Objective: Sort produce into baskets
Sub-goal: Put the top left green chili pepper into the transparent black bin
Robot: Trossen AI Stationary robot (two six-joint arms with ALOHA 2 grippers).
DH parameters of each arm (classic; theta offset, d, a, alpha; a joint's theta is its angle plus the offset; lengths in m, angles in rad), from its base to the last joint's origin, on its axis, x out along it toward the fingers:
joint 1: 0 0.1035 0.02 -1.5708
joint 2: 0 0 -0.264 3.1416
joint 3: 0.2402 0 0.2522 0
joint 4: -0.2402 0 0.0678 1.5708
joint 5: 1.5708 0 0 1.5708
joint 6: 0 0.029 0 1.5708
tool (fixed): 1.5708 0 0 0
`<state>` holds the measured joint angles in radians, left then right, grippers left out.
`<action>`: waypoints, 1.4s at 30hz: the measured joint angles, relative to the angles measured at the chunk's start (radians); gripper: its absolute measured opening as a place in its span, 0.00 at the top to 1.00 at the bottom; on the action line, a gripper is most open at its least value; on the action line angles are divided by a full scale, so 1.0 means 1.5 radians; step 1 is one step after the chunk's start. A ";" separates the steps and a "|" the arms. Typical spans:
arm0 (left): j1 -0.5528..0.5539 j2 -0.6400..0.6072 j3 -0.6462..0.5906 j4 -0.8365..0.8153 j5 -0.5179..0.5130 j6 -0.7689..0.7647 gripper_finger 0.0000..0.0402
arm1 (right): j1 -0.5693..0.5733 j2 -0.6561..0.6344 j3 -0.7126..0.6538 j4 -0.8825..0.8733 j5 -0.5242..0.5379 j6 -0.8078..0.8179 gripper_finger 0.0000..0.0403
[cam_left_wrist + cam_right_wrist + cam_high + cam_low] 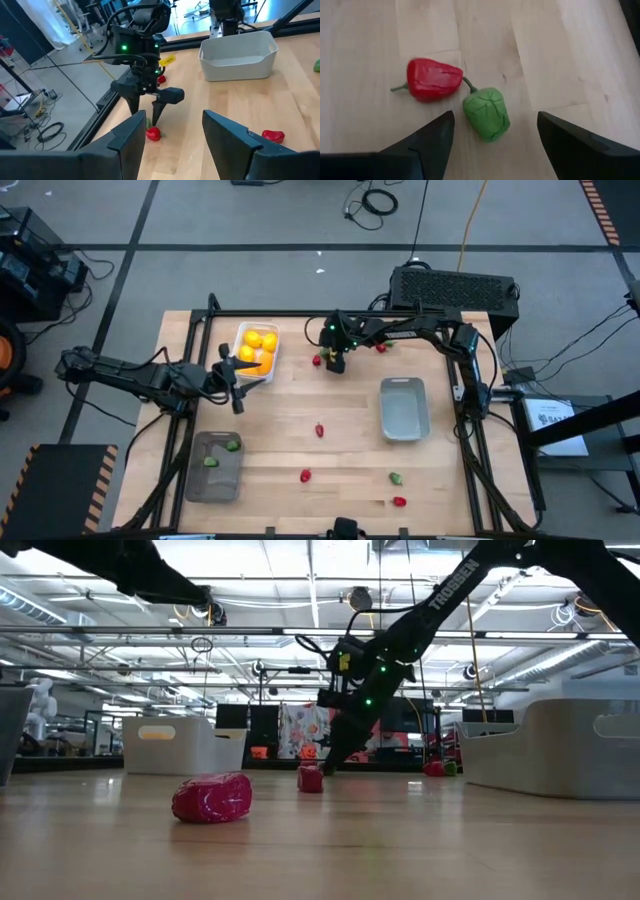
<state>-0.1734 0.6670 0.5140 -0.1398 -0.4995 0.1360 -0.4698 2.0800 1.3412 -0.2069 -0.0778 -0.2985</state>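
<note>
My right gripper [335, 364] is open and points down over a red pepper [434, 79] and a green pepper [487, 119] that lie side by side on the table near its far edge. Its fingers stand apart around the green one without touching it. My left gripper [238, 380] is open and empty beside the white basket [243, 330], which holds yellow and orange fruits [259, 346]. The dark mesh basket [215, 483] holds two green pieces [221, 453]. The light grey basket [404, 410] stands at the right.
Loose red pieces lie at mid-table [320, 430], near the front [305, 475], at the front right [399, 501] and at the far edge [381, 347]. A green piece [396, 478] lies at the front right. A black box [455, 288] stands behind the table.
</note>
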 joint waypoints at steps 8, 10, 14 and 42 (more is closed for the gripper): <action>0.000 0.000 0.000 -0.016 -0.004 -0.015 0.49 | 0.000 0.000 0.000 0.000 0.006 0.002 0.39; 0.000 0.000 0.000 -0.019 -0.006 -0.015 0.49 | 0.000 0.000 0.000 -0.003 0.012 0.001 0.43; 0.000 0.000 0.000 -0.022 -0.006 -0.017 0.49 | 0.000 0.000 0.000 -0.009 0.022 0.002 0.50; 0.000 0.000 0.000 -0.059 -0.007 -0.036 0.49 | 0.022 -0.003 0.000 -0.060 0.052 -0.001 1.00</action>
<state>-0.1734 0.6671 0.5140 -0.2284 -0.5098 0.0814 -0.4363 2.0755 1.3411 -0.2975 0.0003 -0.3000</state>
